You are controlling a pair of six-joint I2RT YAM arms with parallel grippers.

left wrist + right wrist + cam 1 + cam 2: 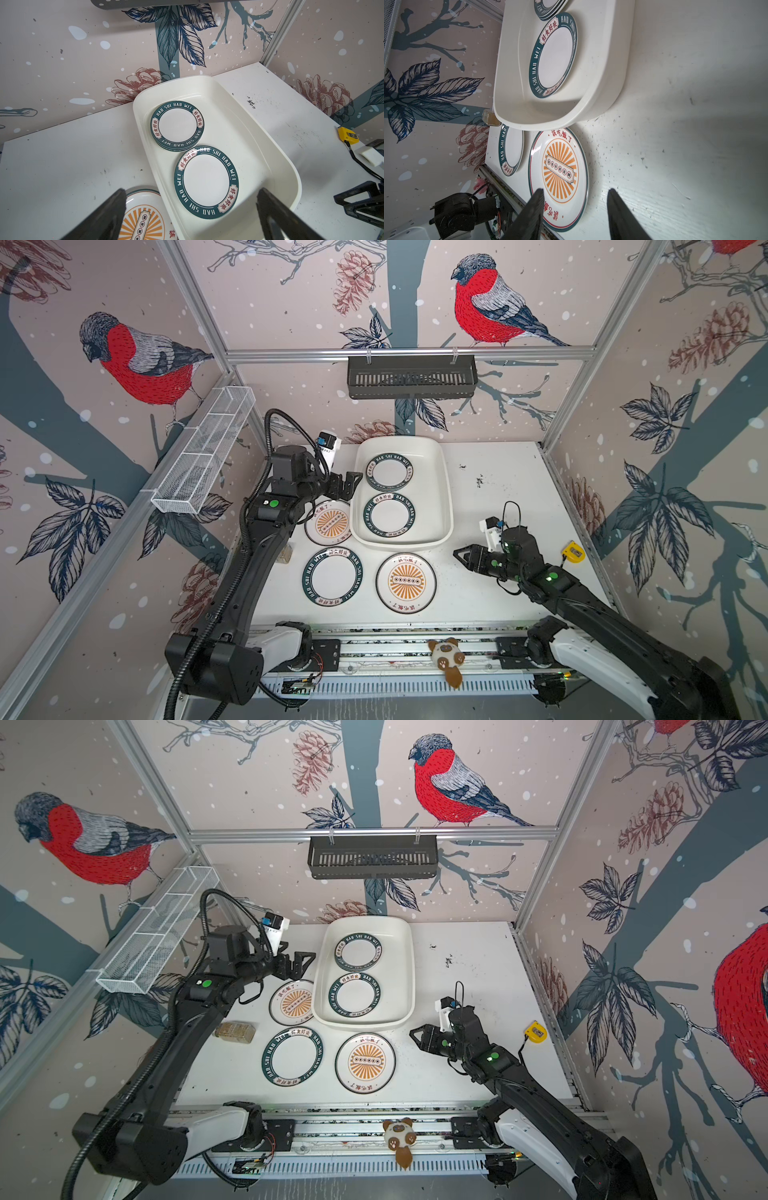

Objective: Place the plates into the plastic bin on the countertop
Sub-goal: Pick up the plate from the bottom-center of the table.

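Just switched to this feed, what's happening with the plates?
The plastic bin holds a small stack of green-rimmed plates plus a lone plate. Three plates lie on the countertop: one sunburst plate beside the bin, a green-rimmed plate and a second sunburst plate in front. Both grippers are open and empty: the left gripper beside the bin's rim, the right gripper pointing at the second sunburst plate.

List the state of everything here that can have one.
plastic bin, holding plates
far green-rimmed plates, stacked in bin
near green-rimmed plate, flat in bin
left sunburst plate, on countertop
front green-rimmed plate, on countertop
front sunburst plate, on countertop
left end effector, open, empty
right end effector, open, empty
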